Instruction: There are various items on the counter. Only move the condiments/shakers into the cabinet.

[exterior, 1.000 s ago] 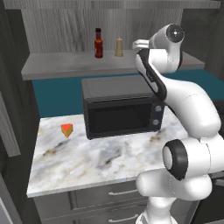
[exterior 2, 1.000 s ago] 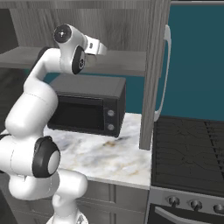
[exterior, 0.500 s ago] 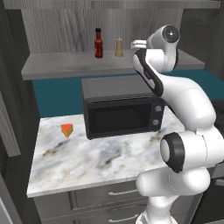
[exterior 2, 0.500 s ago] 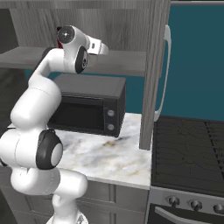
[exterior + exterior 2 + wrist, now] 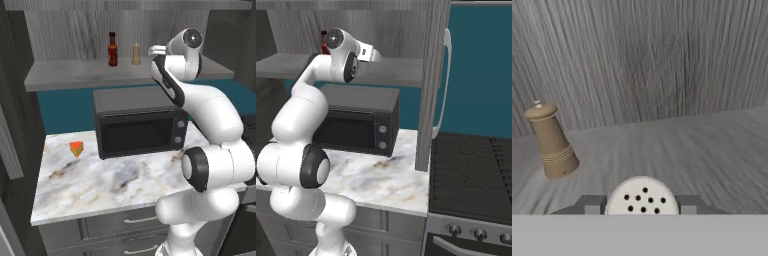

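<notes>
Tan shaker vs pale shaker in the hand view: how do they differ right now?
The tan shaker stands free on the cabinet board; the pale shaker sits between the pincer fingertips, held. The tan shaker is brown, tapered, with a knobbed cap and ribbed base; the pale shaker is whitish, showing a domed top with dark holes. The tan one shows whole from the side, the pale one only its top. Both are inside the cabinet.

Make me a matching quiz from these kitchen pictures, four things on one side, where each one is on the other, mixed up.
Things:
1. sauce bottle
2. tan shaker
3. white shaker
4. orange wedge

Places:
A. on the marble counter
B. between the gripper's fingers
C. on the shelf, right of the bottle
D. on the shelf, left of the tan shaker

Pairs: 1-D, 2-C, 3-B, 4-A
</notes>
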Controlling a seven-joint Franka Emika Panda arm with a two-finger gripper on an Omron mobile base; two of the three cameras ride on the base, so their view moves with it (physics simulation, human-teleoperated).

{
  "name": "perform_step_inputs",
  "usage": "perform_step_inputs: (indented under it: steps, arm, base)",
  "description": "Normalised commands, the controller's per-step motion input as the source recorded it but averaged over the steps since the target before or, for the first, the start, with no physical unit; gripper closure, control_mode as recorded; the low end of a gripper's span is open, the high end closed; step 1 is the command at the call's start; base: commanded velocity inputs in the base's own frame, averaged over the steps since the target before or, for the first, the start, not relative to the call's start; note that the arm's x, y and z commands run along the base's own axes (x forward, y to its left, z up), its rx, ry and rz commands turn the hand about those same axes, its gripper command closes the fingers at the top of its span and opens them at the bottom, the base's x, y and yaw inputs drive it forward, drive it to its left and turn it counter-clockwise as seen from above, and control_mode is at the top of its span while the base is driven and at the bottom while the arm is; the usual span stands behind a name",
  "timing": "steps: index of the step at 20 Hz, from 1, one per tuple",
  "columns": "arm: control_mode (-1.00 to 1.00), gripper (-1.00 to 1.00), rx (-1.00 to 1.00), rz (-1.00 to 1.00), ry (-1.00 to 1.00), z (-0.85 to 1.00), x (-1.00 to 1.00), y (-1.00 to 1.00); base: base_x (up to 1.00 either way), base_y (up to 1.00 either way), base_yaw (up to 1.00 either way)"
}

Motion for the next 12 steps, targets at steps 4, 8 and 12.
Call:
perform_step_inputs:
  steps: [4,8,12]
  arm:
    - [-1.00,-1.00,0.00,0.00,0.04,-0.07,0.25,0.04]
    - [-1.00,-1.00,0.00,0.00,0.01,-0.02,0.17,0.09]
    - [-1.00,-1.00,0.00,0.00,0.00,0.00,0.03,0.01]
  base:
    - [0.00,0.00,0.00]
    - [0.00,0.00,0.00]
    - [0.00,0.00,0.00]
